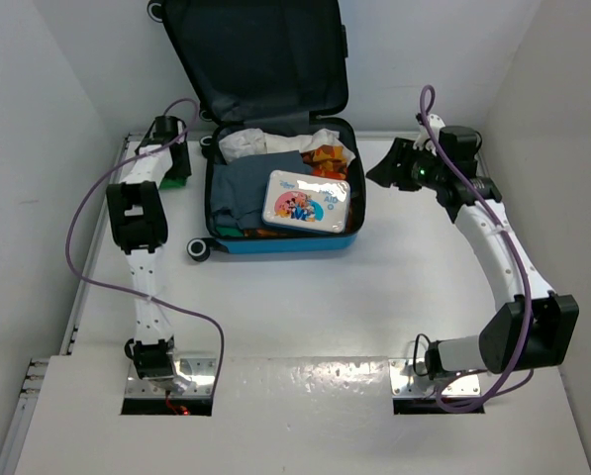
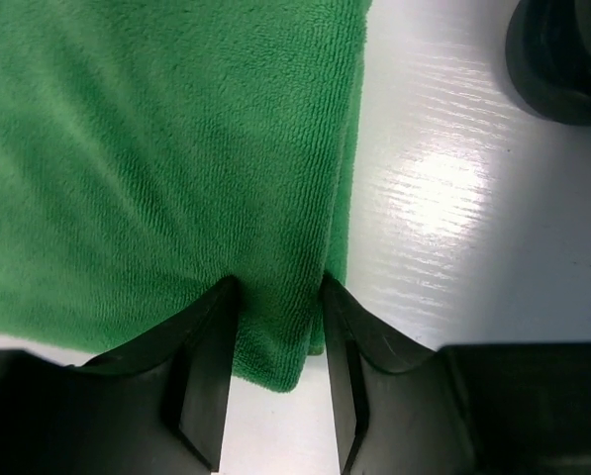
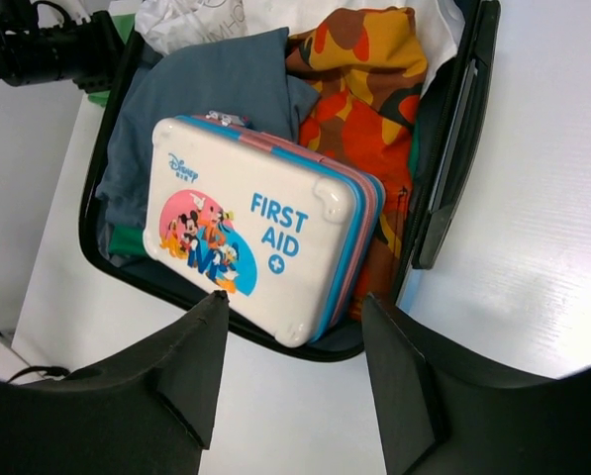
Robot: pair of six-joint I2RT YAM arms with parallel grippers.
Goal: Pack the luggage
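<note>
Luggage (image 1: 285,244) open, lid (image 1: 265,59) top cut off, green cloth (image 2: 156,148) edge between left jaws

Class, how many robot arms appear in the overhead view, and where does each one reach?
2. The left arm reaches to the luggage's left side, jaws open around a green cloth. The right arm reaches to its right, jaws open. No others visible.

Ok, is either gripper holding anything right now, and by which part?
Left gripper holds nothing yet, its jaws open around the green cloth at its folded edge near a corner. Right gripper is open, empty.
</note>
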